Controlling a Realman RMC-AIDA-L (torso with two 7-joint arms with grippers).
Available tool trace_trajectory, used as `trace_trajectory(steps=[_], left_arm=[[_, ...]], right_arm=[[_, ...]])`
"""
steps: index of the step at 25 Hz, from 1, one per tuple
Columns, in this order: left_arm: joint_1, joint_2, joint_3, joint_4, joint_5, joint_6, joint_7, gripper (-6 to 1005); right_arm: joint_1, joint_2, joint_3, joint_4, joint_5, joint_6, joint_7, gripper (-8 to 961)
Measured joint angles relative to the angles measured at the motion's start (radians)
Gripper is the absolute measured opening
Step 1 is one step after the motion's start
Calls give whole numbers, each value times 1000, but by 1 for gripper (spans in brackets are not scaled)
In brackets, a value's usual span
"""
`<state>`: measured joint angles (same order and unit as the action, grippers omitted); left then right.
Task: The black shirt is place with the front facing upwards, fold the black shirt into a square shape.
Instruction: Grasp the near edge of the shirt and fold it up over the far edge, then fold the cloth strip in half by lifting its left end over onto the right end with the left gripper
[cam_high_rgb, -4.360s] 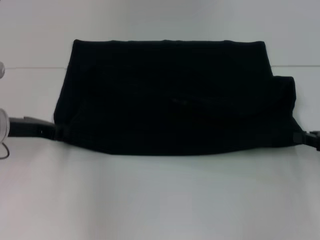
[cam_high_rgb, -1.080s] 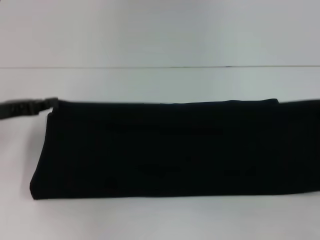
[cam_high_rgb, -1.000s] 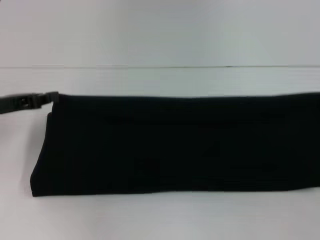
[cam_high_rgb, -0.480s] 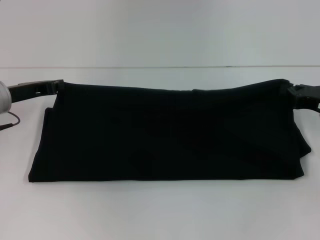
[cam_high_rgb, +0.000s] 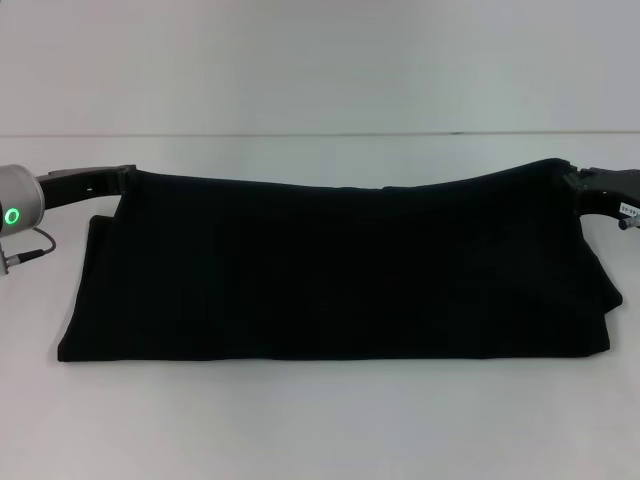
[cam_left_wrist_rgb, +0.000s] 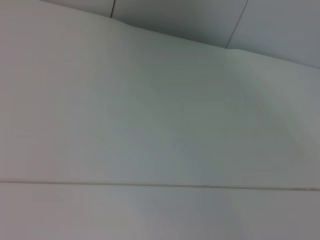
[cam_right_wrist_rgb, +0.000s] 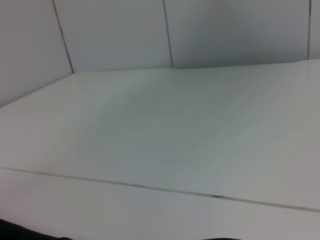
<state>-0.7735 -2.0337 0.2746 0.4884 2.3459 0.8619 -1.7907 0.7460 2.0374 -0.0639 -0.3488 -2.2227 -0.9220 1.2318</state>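
The black shirt (cam_high_rgb: 340, 270) lies folded into a wide band across the white table in the head view, its plain side up. Its far edge is lifted at both top corners and sags a little in the middle. My left gripper (cam_high_rgb: 122, 177) is shut on the far left corner of the shirt. On the other side my right gripper (cam_high_rgb: 578, 183) is shut on the far right corner. Only a sliver of dark cloth (cam_right_wrist_rgb: 20, 231) shows in the right wrist view. The left wrist view shows only bare table and wall panels.
The white table (cam_high_rgb: 320, 420) runs all around the shirt, with a thin seam line (cam_high_rgb: 300, 134) across it beyond the cloth. A grey cable (cam_high_rgb: 22, 258) hangs by my left wrist. White wall panels (cam_right_wrist_rgb: 115, 30) stand behind the table.
Both grippers have moved inward and slightly back with the shirt's far corners. The right gripper came into view from the right, and the right end of the shirt now shows.
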Motion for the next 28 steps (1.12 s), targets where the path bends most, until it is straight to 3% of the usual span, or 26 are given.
trace_trajectory(steps=[3,4,6,10,16,19,23,25,28], left_arm=[[-1,-6,-4,1,-17,-14,-1,0],[3,-11,-7,4,-44,-34,-1,41],[9,-14,-7,6,-72,-51,-1,122],[24,-13,-3,6,-153,-77,0,199],[39,-18,-2,30,-168,-62,-5,316],[59,-17,-6,53,-169,61,-11,428],[95,14,-1,81,-172,404,-12,615],[112,29,-1,88,-173,556,-16,710],[137,44,-1,98,-172,698,-54,832]], right_arm=[[0,0,-2,1,0,13,8,53],[-3,0,0,1,0,18,8,55],[-4,0,3,0,0,22,9,100],[-9,-4,8,-10,10,44,25,191],[-42,-19,5,-34,105,14,29,364],[-59,-26,2,-55,124,-60,57,486],[-98,-40,-18,-137,123,-273,192,740],[-115,-47,-49,-174,123,-351,274,822],[-138,-59,-121,-229,122,-438,405,946]])
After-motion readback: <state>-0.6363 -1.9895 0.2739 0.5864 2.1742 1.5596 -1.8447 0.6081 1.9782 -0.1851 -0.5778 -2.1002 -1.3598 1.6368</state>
